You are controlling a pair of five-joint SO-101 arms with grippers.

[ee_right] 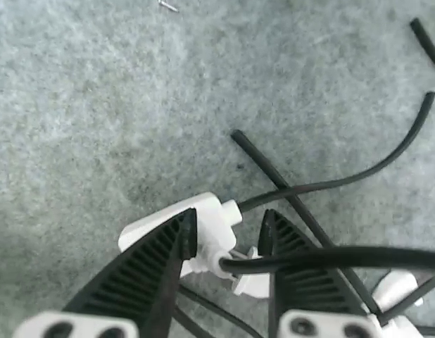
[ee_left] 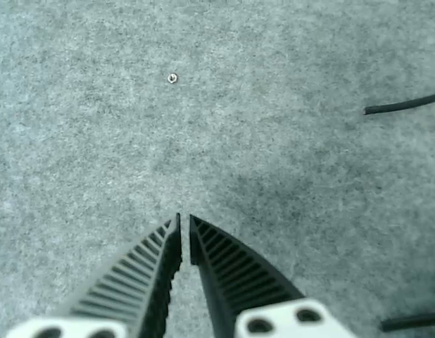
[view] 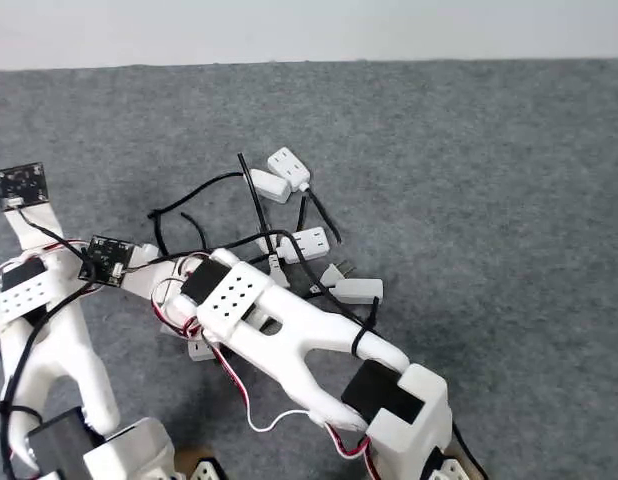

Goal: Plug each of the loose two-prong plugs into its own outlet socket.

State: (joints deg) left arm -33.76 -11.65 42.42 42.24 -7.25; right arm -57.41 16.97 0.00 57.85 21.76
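Plugs (view: 354, 290) and sockets (view: 289, 164): four white bodies lie at the middle of the carpet (view: 489, 150) among tangled black cords (view: 204, 185). Right gripper (ee_right: 229, 215), half open, straddles another white plug (ee_right: 212, 211) under a crossing cord. Left gripper (ee_left: 185, 222), nearly closed, holds nothing.

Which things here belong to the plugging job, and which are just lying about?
Job:
loose two-prong plug
far outlet socket
near outlet socket
black cords
white piece at the right gripper

Lying about:
small screw
grey mat
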